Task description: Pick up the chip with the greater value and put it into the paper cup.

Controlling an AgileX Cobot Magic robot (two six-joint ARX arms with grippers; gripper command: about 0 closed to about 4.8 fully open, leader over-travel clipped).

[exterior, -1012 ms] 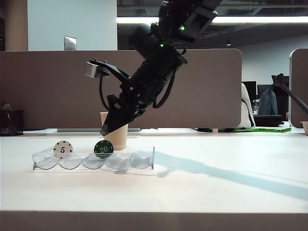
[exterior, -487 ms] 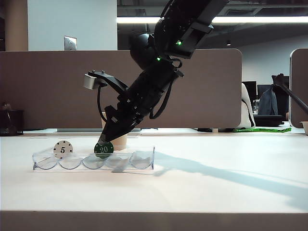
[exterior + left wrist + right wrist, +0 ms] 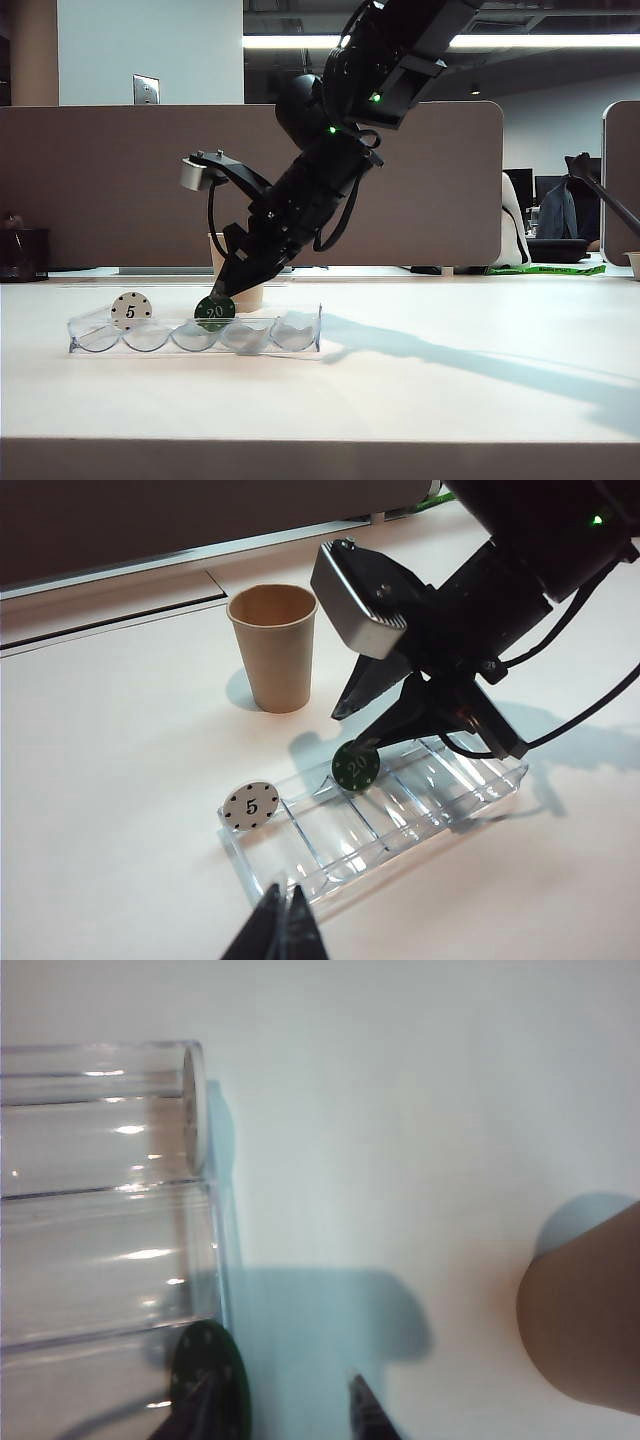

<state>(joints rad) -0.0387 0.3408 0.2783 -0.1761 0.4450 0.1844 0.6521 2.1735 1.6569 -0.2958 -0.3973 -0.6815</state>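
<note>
A broad white table (image 3: 450,390) fills the foreground. Behind it stands a long brown partition (image 3: 110,180), and past that an office with a lit ceiling strip.

At the left of the table sits a clear scalloped tray (image 3: 195,335). A white chip (image 3: 130,311) marked "5" stands upright in its leftmost groove. Two grooves along, the green chip (image 3: 214,312) stands on edge too: dark green, white spots round its rim, a white "20" on its face. Just behind the tray, a little to the right of the green chip, stands the tan cup (image 3: 272,645), upright and tapered.

The right gripper (image 3: 222,289) slants down from the upper right to the green chip. Its fingertips (image 3: 365,1415) stand spread on either side of the chip's rim; whether they touch it I cannot tell.

The left gripper (image 3: 279,932) hangs well apart on the near side of the tray, its tips pressed together.
</note>
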